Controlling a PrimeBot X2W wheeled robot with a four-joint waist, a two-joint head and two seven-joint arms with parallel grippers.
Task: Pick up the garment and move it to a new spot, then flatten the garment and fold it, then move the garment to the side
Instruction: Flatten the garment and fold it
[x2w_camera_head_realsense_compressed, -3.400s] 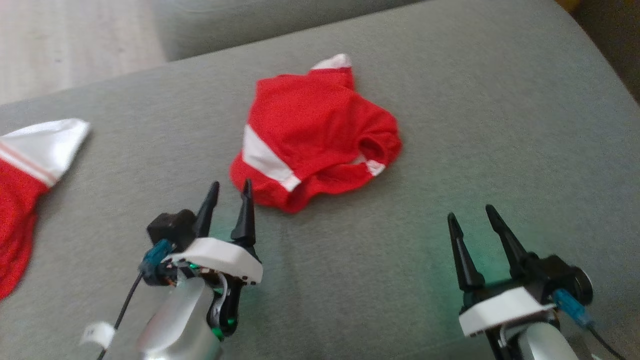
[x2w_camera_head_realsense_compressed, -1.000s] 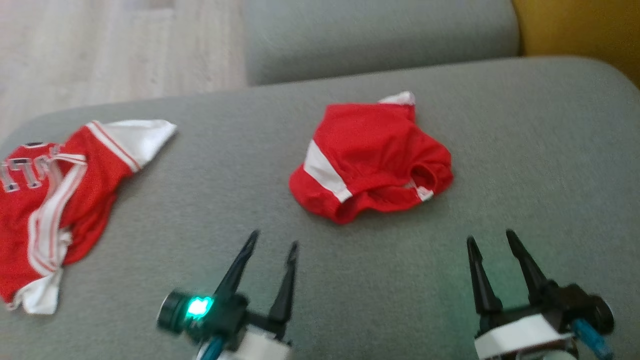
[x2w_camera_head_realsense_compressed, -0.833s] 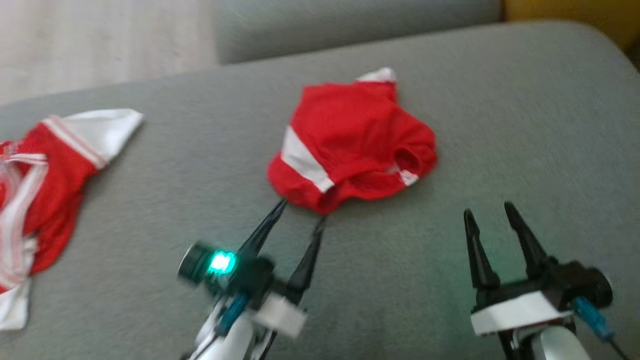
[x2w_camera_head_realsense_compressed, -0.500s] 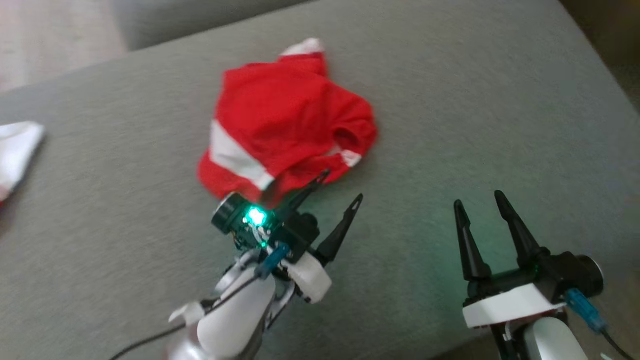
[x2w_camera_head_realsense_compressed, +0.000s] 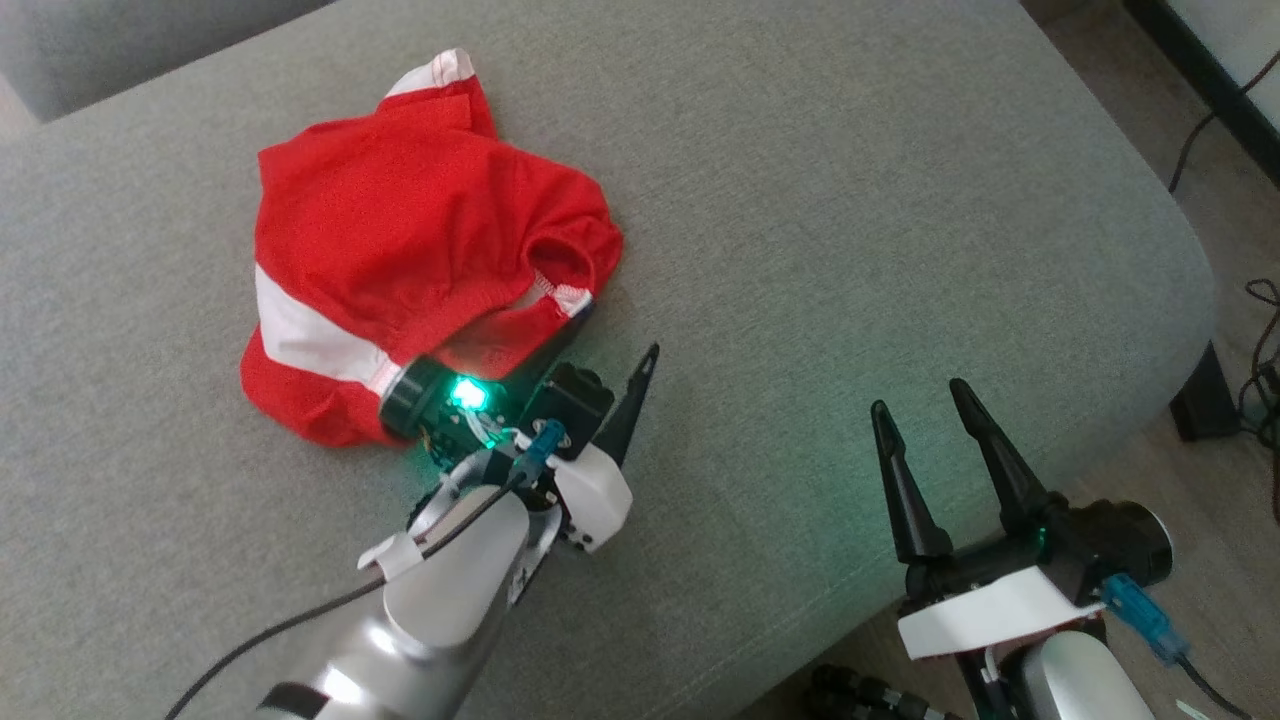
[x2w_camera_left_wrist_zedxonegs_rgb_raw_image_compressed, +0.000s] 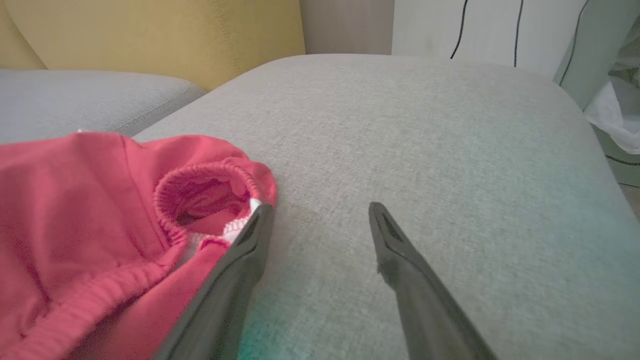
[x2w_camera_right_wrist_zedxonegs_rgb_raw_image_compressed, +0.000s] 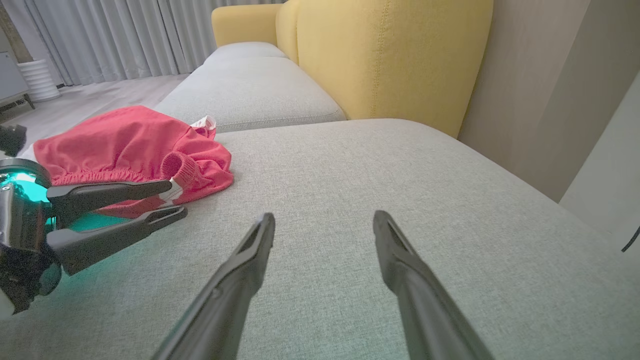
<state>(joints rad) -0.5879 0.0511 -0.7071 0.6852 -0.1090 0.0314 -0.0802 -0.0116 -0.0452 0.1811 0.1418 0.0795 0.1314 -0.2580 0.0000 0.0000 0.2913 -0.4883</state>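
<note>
Left claw (x2w_camera_head_realsense_compressed: 620, 330), spread wide and empty: one fingertip (x2w_camera_left_wrist_zedxonegs_rgb_raw_image_compressed: 257, 225) is placed at the elastic-edged opening of the red garment (x2w_camera_head_realsense_compressed: 400, 220), the other over bare cushion (x2w_camera_head_realsense_compressed: 800, 200) just beside the garment. Right claw (x2w_camera_head_realsense_compressed: 918, 395), likewise spread wide, is held well apart from the garment, which is crumpled on the grey cushion.

Home living room: grey sofa seat (x2w_camera_right_wrist_zedxonegs_rgb_raw_image_compressed: 350, 165), yellow backrest (x2w_camera_right_wrist_zedxonegs_rgb_raw_image_compressed: 390, 60) at the far side, long grey curtains (x2w_camera_right_wrist_zedxonegs_rgb_raw_image_compressed: 125, 35) far left, pale floor (x2w_camera_right_wrist_zedxonegs_rgb_raw_image_compressed: 115, 92).
</note>
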